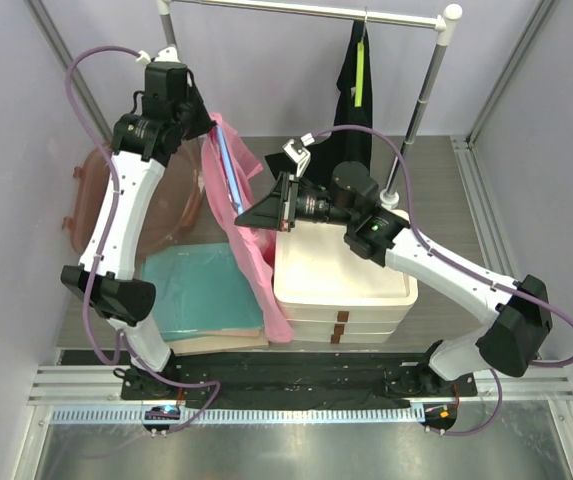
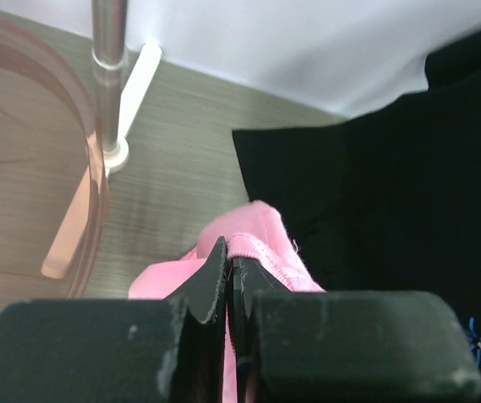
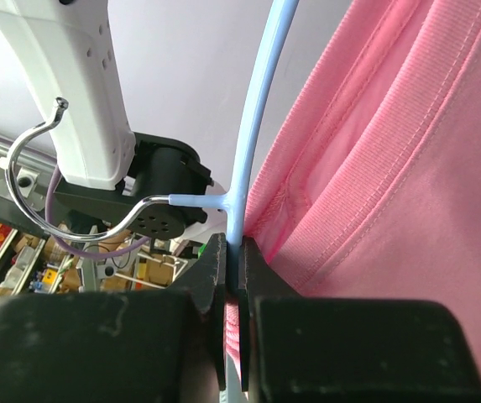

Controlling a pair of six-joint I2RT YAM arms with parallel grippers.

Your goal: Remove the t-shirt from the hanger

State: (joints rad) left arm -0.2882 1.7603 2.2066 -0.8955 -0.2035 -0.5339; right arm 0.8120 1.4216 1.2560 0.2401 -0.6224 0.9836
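Your left gripper (image 1: pixel 204 122) is pinched shut on a fold of the pink t-shirt (image 1: pixel 258 255) near its collar; its wrist view shows fabric bunched between the tips. Your right gripper (image 1: pixel 250 210) is clamped on the blue hanger (image 1: pixel 229 168) at the neck, just where the metal hook (image 3: pixel 30 168) joins. Together they hold the load in the air over the desk (image 1: pixel 436 180), and the shirt's tail trails down between the teal cloth (image 1: pixel 201 285) and the white bins (image 1: pixel 341 280).

What matters is the hanger's long axis: from above it runs diagonally, from the right gripper up and back toward the left one. The shirt lies alongside that blue arm, collar seam against it. The left gripper sits at the far end, so I judge the cloth should come off along that axis, away from the right gripper.
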